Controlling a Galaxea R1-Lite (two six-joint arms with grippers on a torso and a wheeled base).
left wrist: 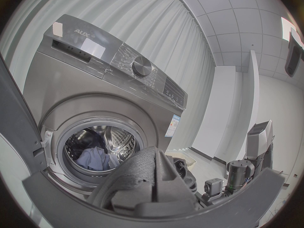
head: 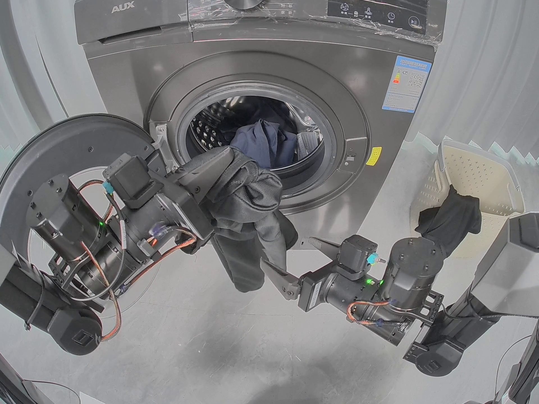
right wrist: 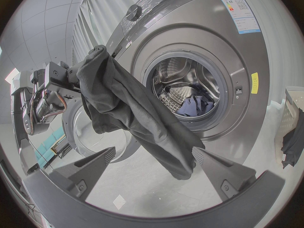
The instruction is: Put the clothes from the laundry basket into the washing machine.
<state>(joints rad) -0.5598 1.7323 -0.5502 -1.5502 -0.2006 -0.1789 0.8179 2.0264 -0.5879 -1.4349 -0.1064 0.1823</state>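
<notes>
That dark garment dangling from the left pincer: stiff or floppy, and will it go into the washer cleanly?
Probably very floppy: the dark garment droops in folds below the left pincer. Likely light, as one pinch carries it. Its tail seems to hang lower than the washer opening, so it may catch on the rim.
</notes>
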